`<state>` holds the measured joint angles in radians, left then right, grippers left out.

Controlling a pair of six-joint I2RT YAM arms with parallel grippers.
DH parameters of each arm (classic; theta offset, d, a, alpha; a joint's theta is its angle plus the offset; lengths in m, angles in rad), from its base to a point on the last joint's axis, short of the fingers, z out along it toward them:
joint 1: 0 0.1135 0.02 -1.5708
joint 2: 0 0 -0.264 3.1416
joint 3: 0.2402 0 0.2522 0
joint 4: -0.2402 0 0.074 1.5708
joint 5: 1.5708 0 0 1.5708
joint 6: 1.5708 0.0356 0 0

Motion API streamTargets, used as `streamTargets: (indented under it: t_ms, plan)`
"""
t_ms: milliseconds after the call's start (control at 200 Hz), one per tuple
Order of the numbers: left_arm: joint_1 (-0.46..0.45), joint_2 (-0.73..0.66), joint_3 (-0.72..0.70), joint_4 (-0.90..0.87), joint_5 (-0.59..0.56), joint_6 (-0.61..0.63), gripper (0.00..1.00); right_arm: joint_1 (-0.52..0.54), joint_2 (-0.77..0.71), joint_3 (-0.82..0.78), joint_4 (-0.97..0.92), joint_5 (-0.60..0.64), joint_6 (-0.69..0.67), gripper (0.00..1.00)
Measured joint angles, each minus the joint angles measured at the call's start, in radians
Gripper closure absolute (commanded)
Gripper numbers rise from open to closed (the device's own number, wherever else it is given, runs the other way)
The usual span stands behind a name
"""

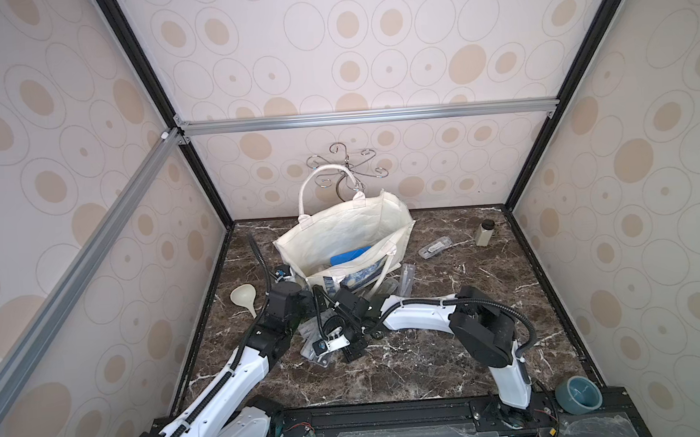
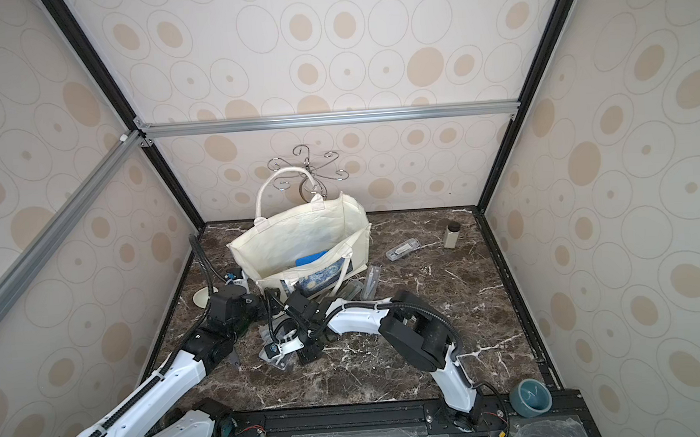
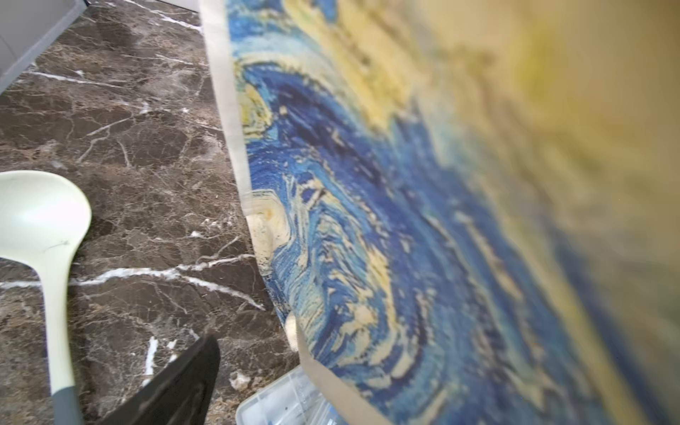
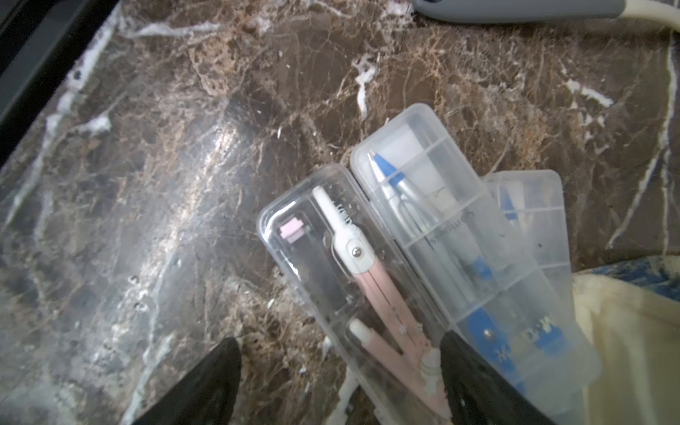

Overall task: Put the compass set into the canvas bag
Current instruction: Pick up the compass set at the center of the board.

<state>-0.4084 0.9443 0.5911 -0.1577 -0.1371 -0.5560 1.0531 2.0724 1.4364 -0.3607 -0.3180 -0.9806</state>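
Your right jaws stand open astride the pink compass set [image 4: 368, 294], gripping nothing. They span its short width, likely so that closing pinches the narrow case. It lies flat on the bench [image 4: 147, 184] near the foot of the canvas bag [image 1: 340, 228]. Its long axis runs away from your wrist, with the compass head at the far end. A blue compass set [image 4: 460, 257] touches it alongside. Your left jaws are spread wide at the bag's printed side, probably to steady it.

Pale ladle [image 1: 242, 296] on marble table [image 1: 431, 347]; capped bottle [image 1: 484, 233] back right; teal bowl [image 1: 578, 395] front right edge.
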Motion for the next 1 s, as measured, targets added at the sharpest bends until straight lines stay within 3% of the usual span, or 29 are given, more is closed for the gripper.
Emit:
streamTargets:
  t_ms: [370,740,995]
  plan:
    - [0.021,-0.002,-0.011,0.0,-0.006,0.008,0.0,-0.004,0.062,0.137,-0.186,-0.001,-0.07,0.16]
    - [0.026,-0.003,-0.018,0.0,-0.005,0.011,0.0,-0.004,0.073,0.139,-0.175,-0.004,-0.087,0.14]
    - [0.044,-0.008,-0.018,-0.013,-0.066,0.027,0.0,-0.006,0.135,0.23,-0.227,-0.004,-0.112,0.15]
